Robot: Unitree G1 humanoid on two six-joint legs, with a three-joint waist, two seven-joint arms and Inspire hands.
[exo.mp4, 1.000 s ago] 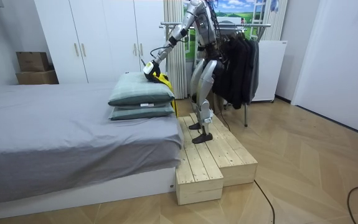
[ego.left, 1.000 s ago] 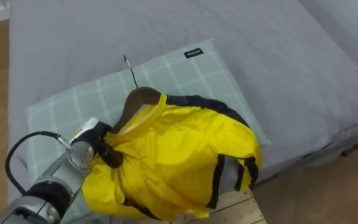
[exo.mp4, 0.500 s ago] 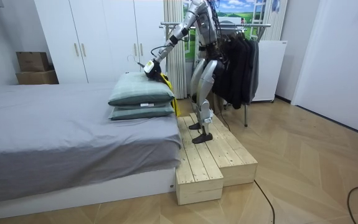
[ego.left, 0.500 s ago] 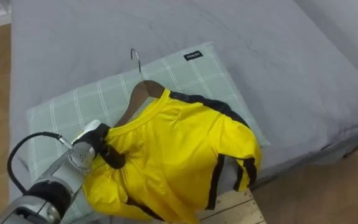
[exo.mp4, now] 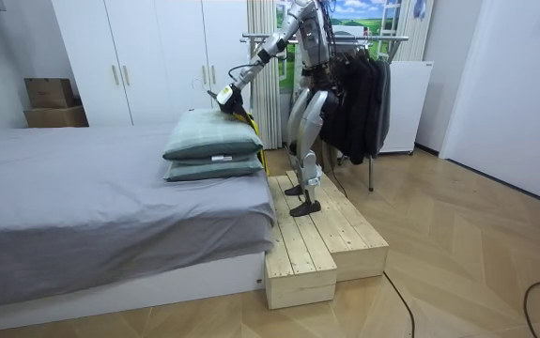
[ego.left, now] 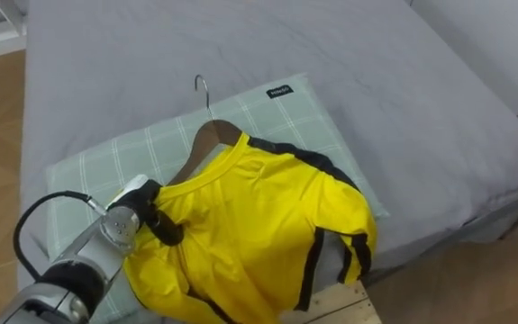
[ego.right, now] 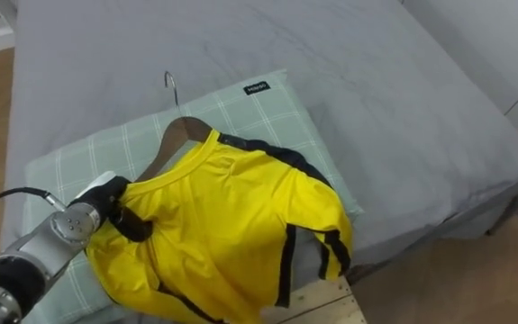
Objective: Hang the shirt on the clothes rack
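Observation:
A yellow shirt [ego.left: 259,225] with black trim hangs on a wooden hanger [ego.left: 206,137] whose metal hook [ego.left: 203,90] points away from me. My left hand [ego.left: 146,211] comes in from the lower left and is shut on the hanger's left shoulder through the shirt's cloth. Shirt and hanger hover just above a green checked pillow [ego.left: 277,112] on the grey bed [ego.left: 376,90]. In the room view I stand on a wooden platform [exo.mp4: 316,244] beside the bed, left hand [exo.mp4: 224,94] stretched out over the stacked pillows [exo.mp4: 211,141].
A clothes rack [exo.mp4: 363,84] with dark garments stands right behind me. White wardrobes [exo.mp4: 138,56] and cardboard boxes [exo.mp4: 54,99] line the far wall. The platform's edge [ego.left: 340,306] lies below the shirt, and wooden floor runs along the bed's left side.
My left hand has lifted the hanger and shirt a little higher off the pillow. The eye view has shifted slightly.

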